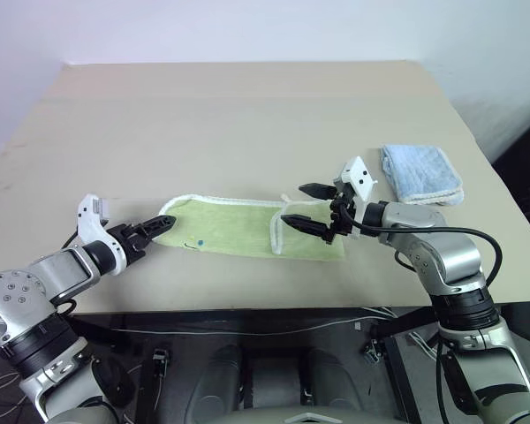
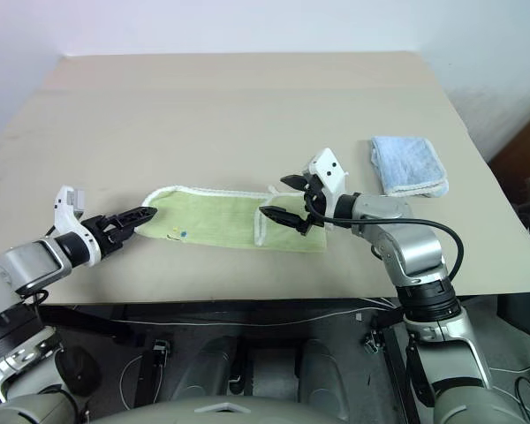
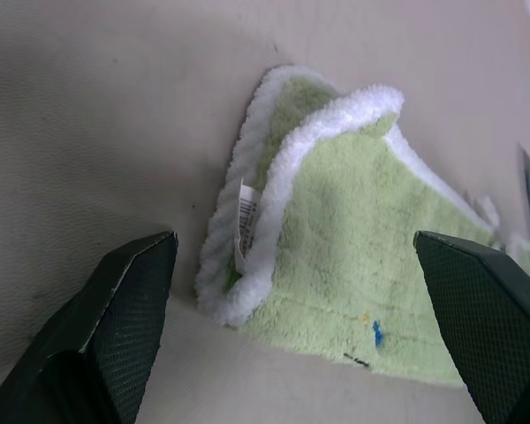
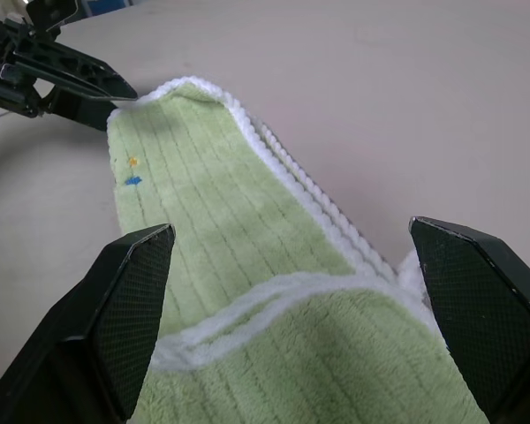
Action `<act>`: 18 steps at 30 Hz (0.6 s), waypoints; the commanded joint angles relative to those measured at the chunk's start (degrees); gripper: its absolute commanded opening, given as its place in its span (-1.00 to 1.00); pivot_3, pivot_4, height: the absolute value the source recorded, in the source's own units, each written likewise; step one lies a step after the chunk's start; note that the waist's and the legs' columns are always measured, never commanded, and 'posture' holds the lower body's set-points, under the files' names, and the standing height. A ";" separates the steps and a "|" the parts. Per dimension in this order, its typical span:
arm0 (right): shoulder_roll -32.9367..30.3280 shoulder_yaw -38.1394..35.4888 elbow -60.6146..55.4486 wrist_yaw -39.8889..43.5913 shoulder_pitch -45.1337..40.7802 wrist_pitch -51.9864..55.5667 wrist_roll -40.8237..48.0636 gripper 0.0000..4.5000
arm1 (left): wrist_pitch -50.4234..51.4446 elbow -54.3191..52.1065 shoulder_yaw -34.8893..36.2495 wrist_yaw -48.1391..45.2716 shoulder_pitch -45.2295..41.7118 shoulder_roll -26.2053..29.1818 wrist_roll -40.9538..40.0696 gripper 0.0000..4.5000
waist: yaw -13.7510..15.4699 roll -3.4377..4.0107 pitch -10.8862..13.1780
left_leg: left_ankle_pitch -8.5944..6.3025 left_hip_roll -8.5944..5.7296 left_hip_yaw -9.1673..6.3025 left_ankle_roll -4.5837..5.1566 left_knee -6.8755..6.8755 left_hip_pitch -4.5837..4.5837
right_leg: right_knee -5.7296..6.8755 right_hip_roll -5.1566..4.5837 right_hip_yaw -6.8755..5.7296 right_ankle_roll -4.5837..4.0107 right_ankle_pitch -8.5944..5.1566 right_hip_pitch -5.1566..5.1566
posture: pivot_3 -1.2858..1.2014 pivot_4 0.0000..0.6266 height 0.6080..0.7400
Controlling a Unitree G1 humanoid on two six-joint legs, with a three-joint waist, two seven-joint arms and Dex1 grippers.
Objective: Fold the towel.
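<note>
The towel (image 1: 234, 225), light green with white edging, lies folded into a long strip near the table's front edge, with a shorter flap (image 1: 309, 240) doubled over at its right end. Small blue and yellow marks (image 4: 132, 179) sit near its left end. My left gripper (image 1: 163, 225) is open just off that left end, its layered corner and white tag (image 3: 246, 212) lying ahead between the fingers (image 3: 128, 309). My right gripper (image 1: 293, 203) hangs open above the flap's edge, holding nothing. In the right wrist view the left gripper (image 4: 62, 71) shows at the towel's far corner.
A smaller pale blue towel (image 1: 421, 172) lies folded at the right side of the beige table (image 1: 247, 115), behind my right arm. The table's front edge runs just below the green towel, with cables beneath it.
</note>
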 commanded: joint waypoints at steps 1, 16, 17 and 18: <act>-0.96 -1.17 -1.36 -0.34 -1.00 -0.25 -0.28 0.99 | 0.62 2.53 1.01 3.40 -0.95 -2.17 -5.44 1.00 | 0.01 0.00 0.00 | 0.00 0.00 0.00 0.00 0.00 0.00 | 0.00 0.00 0.00 0.00 0.00 0.00 | 0.03 -0.52 1.00; -1.84 -1.70 -1.95 -1.81 -0.27 0.79 -0.80 1.00 | 0.62 6.85 5.06 15.32 -4.96 -4.44 -14.36 -0.95 | -0.56 -0.07 0.04 | 0.01 0.02 0.02 -0.01 -0.05 -0.14 | -0.04 0.11 -0.03 0.05 0.03 -0.16 | 0.03 -0.52 1.00; -1.83 -1.68 -1.99 -1.96 -0.17 0.77 -0.86 1.00 | 0.62 7.11 5.40 15.43 -5.47 -4.03 -14.75 -0.98 | -0.54 -0.07 0.04 | 0.01 0.02 0.03 -0.01 -0.06 -0.14 | -0.04 0.12 -0.03 0.05 0.03 -0.16 | 0.03 -0.52 1.00; -1.83 -1.66 -2.03 -2.07 -0.10 0.75 -0.86 1.00 | 0.62 7.30 5.63 15.59 -5.79 -3.76 -15.14 -0.98 | -0.53 -0.07 0.04 | 0.02 0.02 0.03 -0.01 -0.06 -0.14 | -0.04 0.12 -0.04 0.05 0.03 -0.16 | 0.03 -0.52 1.00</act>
